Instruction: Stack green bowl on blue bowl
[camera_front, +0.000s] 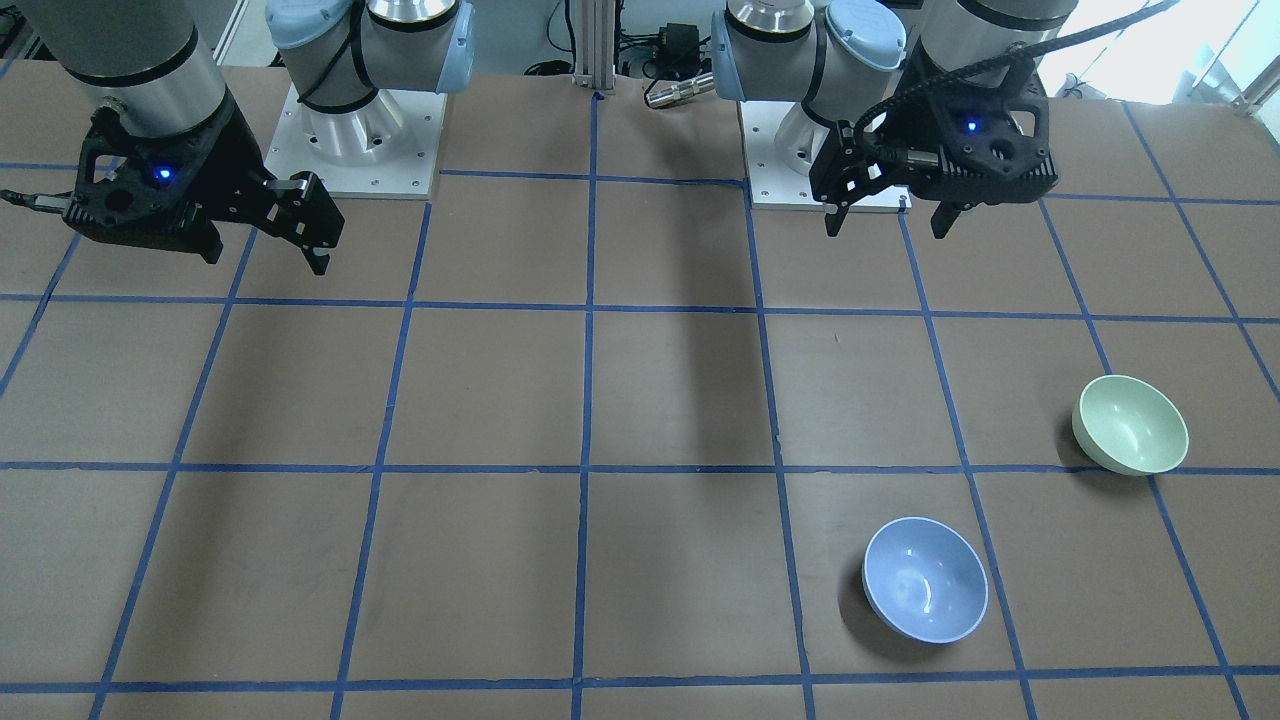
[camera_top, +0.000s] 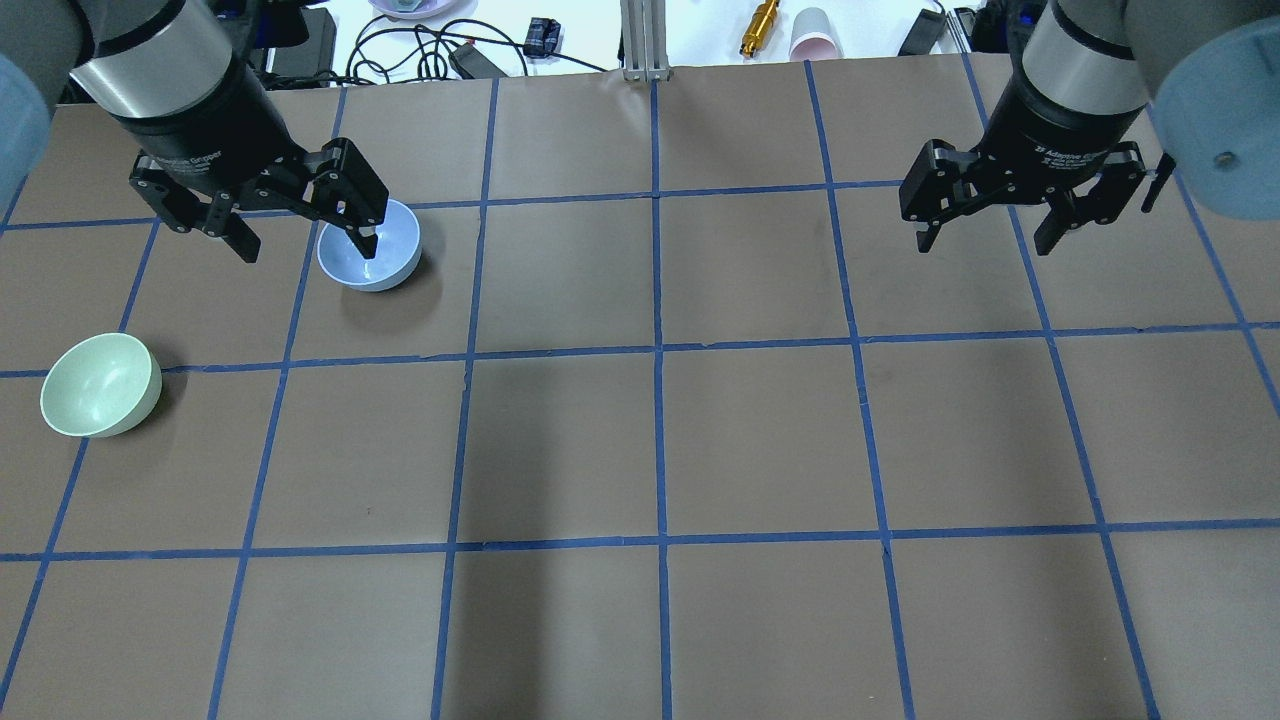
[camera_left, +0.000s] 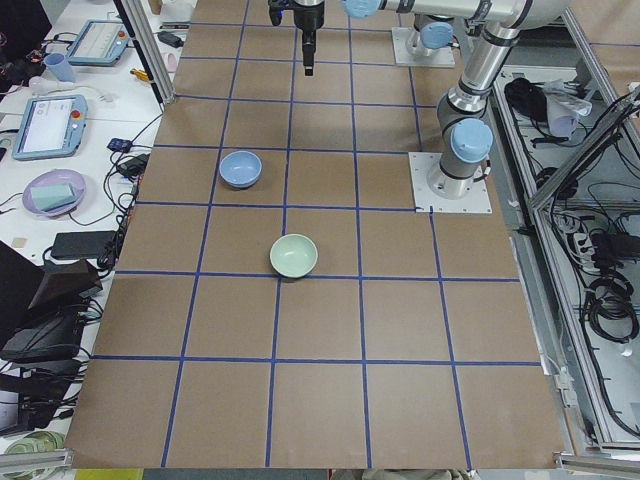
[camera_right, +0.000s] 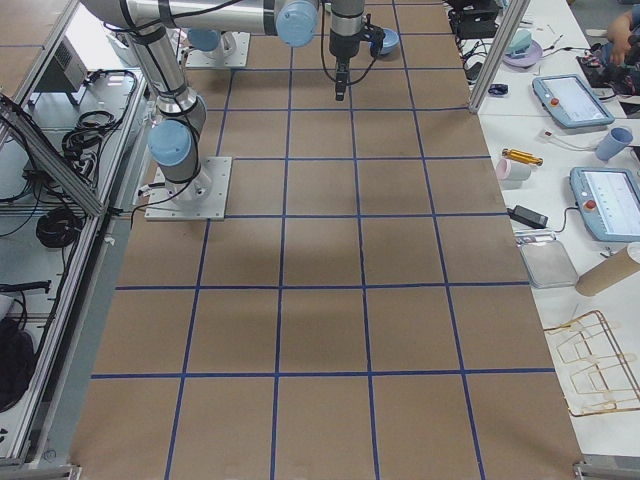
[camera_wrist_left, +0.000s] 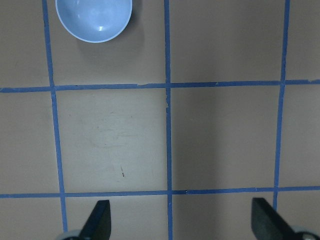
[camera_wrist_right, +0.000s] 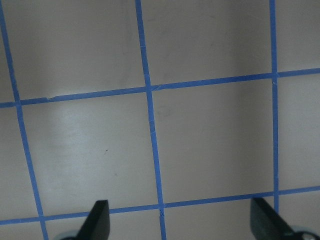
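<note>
The green bowl (camera_front: 1130, 424) stands upright on the table to the robot's left; it also shows in the overhead view (camera_top: 100, 385) and the left side view (camera_left: 294, 255). The blue bowl (camera_front: 925, 579) stands upright about one grid square away, farther from the robot (camera_top: 388, 265) (camera_left: 241, 169). My left gripper (camera_top: 308, 248) is open and empty, held high above the table between its base and the bowls (camera_front: 890, 215). Its wrist view shows the blue bowl (camera_wrist_left: 94, 17) at the top left. My right gripper (camera_top: 985, 243) is open and empty, high over the other half (camera_front: 265, 255).
The two arm bases (camera_front: 355, 140) (camera_front: 830, 160) are bolted at the robot's edge of the table. Beyond the far edge lie cables, a gold cylinder (camera_top: 760, 25) and a pink cup (camera_top: 815, 45). Blue tape lines grid the brown tabletop (camera_top: 660, 440).
</note>
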